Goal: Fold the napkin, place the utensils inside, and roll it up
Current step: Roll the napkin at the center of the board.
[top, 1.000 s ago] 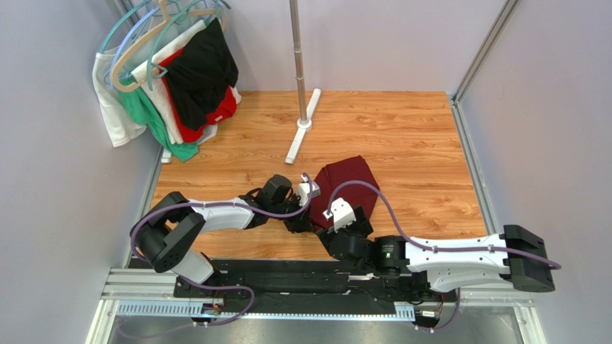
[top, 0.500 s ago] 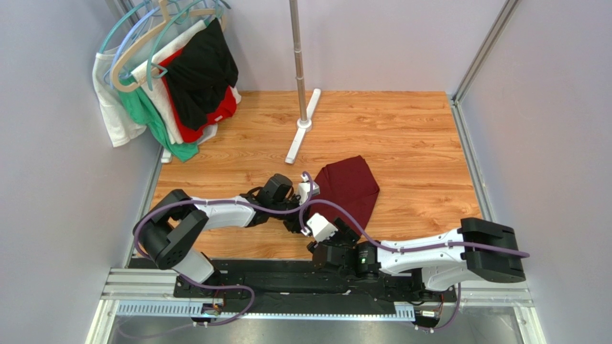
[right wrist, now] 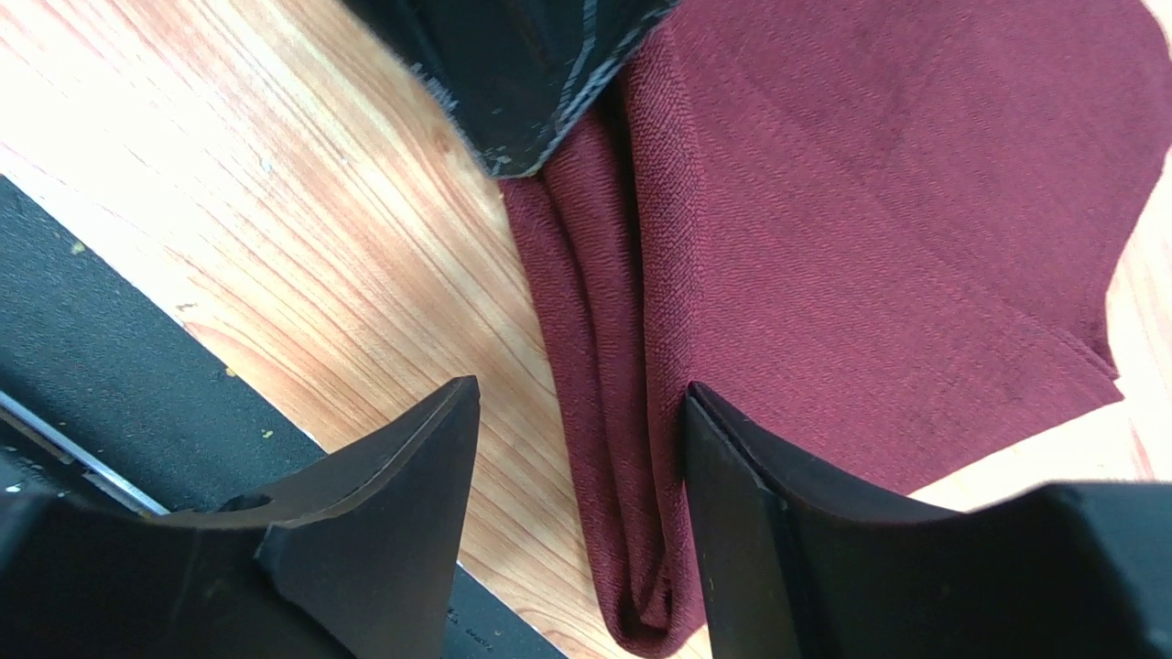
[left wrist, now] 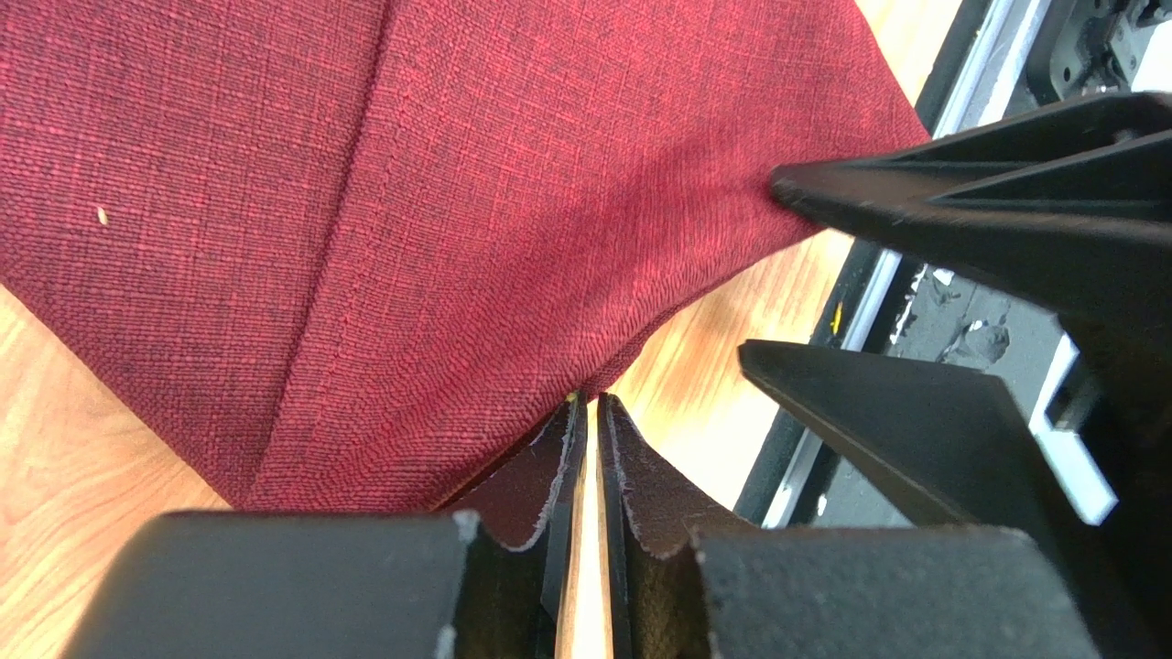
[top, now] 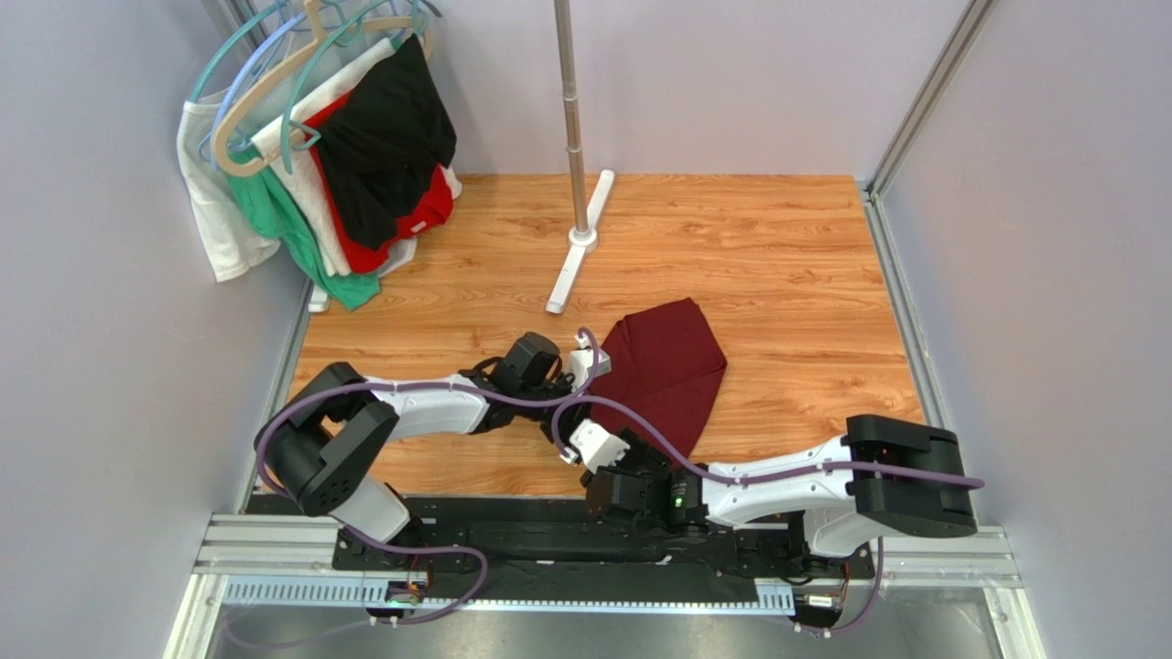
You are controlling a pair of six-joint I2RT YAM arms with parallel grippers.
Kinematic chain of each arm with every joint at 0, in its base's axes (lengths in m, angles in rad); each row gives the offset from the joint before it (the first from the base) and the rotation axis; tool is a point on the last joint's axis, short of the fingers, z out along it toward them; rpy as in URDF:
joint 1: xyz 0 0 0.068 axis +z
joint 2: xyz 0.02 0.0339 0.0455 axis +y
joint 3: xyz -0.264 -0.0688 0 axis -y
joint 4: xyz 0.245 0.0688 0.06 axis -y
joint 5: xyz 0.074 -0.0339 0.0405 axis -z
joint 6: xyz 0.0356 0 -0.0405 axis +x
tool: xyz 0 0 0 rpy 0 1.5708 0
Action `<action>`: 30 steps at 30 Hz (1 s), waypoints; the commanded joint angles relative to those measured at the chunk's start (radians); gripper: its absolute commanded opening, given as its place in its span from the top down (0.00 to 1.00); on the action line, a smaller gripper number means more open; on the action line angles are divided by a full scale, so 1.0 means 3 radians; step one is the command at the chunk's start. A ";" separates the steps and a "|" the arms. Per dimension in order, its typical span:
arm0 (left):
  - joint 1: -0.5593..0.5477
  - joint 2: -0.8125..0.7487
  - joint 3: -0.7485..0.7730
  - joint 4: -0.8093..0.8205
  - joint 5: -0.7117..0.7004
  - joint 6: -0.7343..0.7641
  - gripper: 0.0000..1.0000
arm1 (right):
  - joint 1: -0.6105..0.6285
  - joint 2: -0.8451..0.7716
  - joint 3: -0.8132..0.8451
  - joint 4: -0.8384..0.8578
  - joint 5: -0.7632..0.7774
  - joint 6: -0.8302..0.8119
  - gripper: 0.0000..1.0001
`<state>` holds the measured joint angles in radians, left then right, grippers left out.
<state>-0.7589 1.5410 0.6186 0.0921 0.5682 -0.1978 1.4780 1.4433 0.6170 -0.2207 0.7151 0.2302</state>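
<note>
— Where's the napkin (top: 670, 360)?
— Folded on the wooden counter (top: 798, 275), about midway across, with its left edge bunched into a thick fold.
— Left jaws?
— Nearly closed, pinching the cloth's edge at their tips.
— Right jaws?
— Spread wide, straddling that bunched fold without gripping it.

Your white-and-black left arm (top: 427, 405) reaches inward, low; black left gripper (left wrist: 586, 407) pinched closed. Black right gripper (right wrist: 578, 398) spread wide.
</note>
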 commanded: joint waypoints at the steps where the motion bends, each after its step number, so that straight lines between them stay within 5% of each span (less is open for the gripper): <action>1: 0.0014 -0.0018 0.0137 0.0010 0.0069 -0.0041 0.85 | 0.0013 0.0108 0.0065 0.0199 0.0014 -0.0031 0.43; 9: 0.0014 -0.0034 0.0142 0.0010 0.0090 -0.0057 0.85 | -0.0049 0.0338 0.0035 0.0250 0.0096 0.0020 0.51; 15: 0.0019 -0.0049 0.0147 0.0015 0.0110 -0.0072 0.84 | -0.0069 0.0537 0.0060 0.0240 0.0142 0.0025 0.65; 19: 0.0024 -0.0049 0.0157 0.0015 0.0146 -0.0097 0.82 | -0.0069 0.0655 0.0106 0.0209 0.0102 0.0076 0.82; 24: 0.0029 -0.0120 0.0152 0.0015 0.0131 -0.0159 0.69 | -0.0074 0.0742 0.0147 0.0163 -0.0001 0.0127 1.00; 30: 0.0106 -0.0416 0.0106 -0.0082 -0.0038 -0.0338 0.41 | -0.0207 0.0457 0.0157 -0.0001 -0.0292 0.0255 1.00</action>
<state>-0.7498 1.5047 0.6312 0.0769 0.5793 -0.2565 1.4559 1.6196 0.6765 -0.1493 0.7818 0.2325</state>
